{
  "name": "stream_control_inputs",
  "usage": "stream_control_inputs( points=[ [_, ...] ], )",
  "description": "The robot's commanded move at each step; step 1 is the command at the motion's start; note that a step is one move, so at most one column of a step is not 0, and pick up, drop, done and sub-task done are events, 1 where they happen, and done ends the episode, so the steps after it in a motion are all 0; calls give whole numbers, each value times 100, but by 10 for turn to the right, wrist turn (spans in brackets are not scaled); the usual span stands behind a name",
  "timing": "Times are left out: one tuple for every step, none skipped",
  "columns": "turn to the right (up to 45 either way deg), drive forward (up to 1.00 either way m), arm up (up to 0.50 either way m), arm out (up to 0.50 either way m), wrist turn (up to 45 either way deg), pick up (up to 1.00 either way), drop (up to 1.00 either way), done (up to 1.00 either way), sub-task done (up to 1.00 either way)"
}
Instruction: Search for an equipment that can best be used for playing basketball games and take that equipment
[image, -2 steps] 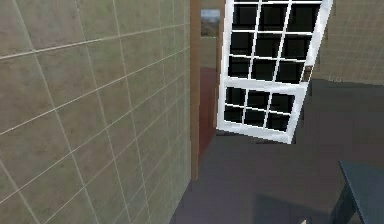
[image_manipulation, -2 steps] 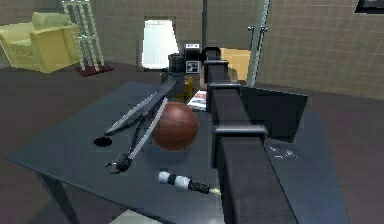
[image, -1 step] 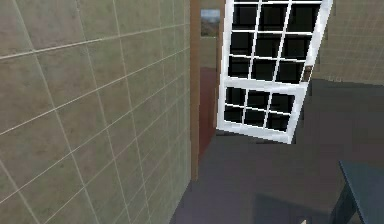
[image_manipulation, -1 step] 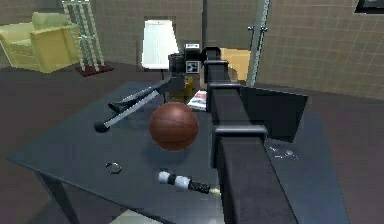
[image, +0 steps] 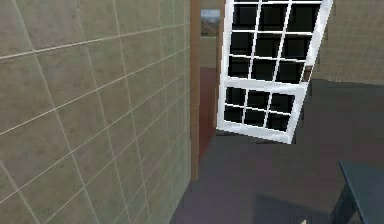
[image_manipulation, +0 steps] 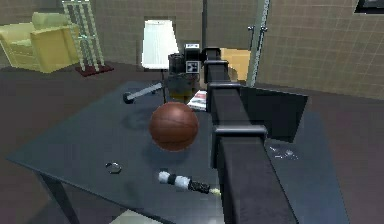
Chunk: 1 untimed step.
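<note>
Looking ahead in the forward view, you have a beige tiled wall (image: 80, 110) well to the left of the dark grey table (image: 362, 190), whose corner shows at the bottom right. Beyond that table and to its left stands a white-framed door with dark glass panes (image: 268, 65), above a dark floor.

Turning to the arm side view, you see the table spread wide, with the round orange-brown basketball (image_manipulation: 174, 126) resting near the table's middle. The dark square arm bar (image_manipulation: 240, 150) lies across the table's right part. The gripper (image_manipulation: 182, 78) sits toward the table's far edge with clutter on the tabletop behind it, so you cannot tell whether it is grasping anything or released. A slim black-and-white pen-like stick (image_manipulation: 186, 182) lies by the table's near edge. A lamp with a white lampshade (image_manipulation: 155, 45) stands on the table behind the basketball, and a yellow-green armchair (image_manipulation: 40, 42) stands beyond the table's far side.
</note>
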Motion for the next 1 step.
stream_control_inputs(
  points=[
    [0, 0, 0, 0, 300, 0, 0, 0, 0]
  ],
)
